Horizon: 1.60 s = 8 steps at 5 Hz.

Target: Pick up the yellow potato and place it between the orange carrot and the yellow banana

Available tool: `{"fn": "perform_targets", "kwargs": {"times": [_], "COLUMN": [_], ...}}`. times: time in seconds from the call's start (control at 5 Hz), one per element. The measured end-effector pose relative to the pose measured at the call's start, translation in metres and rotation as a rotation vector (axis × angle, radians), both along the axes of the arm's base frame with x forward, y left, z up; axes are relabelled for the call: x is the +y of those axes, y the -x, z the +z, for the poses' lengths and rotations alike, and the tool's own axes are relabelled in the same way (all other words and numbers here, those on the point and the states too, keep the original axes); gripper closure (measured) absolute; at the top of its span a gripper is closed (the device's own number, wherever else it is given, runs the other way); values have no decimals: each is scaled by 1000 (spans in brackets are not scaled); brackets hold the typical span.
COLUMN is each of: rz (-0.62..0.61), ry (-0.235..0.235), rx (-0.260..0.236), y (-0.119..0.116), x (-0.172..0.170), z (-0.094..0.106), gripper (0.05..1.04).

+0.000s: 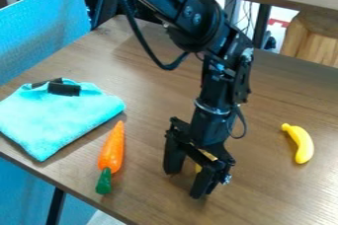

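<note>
Fixed camera — above table (pixel 145 100), facing down at slant — moderately near.

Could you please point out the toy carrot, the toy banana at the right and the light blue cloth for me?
Toy carrot (pixel 113 150): camera view, on its orange body.
Toy banana (pixel 303 143): camera view, mid-curve.
Light blue cloth (pixel 58 120): camera view, middle of its top surface.

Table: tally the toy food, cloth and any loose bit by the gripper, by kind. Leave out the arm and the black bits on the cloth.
Carrot: 1
Banana: 1
Cloth: 1
Yellow bit, mostly hidden by the gripper, kind unclear: 1
Total: 4
</note>
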State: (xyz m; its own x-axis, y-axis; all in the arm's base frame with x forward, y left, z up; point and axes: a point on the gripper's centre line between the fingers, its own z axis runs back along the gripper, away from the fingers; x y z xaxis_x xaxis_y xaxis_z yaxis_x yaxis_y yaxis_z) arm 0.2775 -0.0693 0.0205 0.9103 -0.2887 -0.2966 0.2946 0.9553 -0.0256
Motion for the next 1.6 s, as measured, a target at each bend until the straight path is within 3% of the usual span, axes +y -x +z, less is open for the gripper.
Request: {"fn": "perform_targets", "kwargs": {"times": [0.8,1.0,1.4,1.6], "rz": [-6,-14,-11,-6], "ry": [18,57,113,149], "rx": [-49,-184,-310,-363], "y": [-5,-14,-45,-64], "x": [-2,-4,-8,-18], "z": [12,51,88,86], "gripper": [94,93,93,93]}}
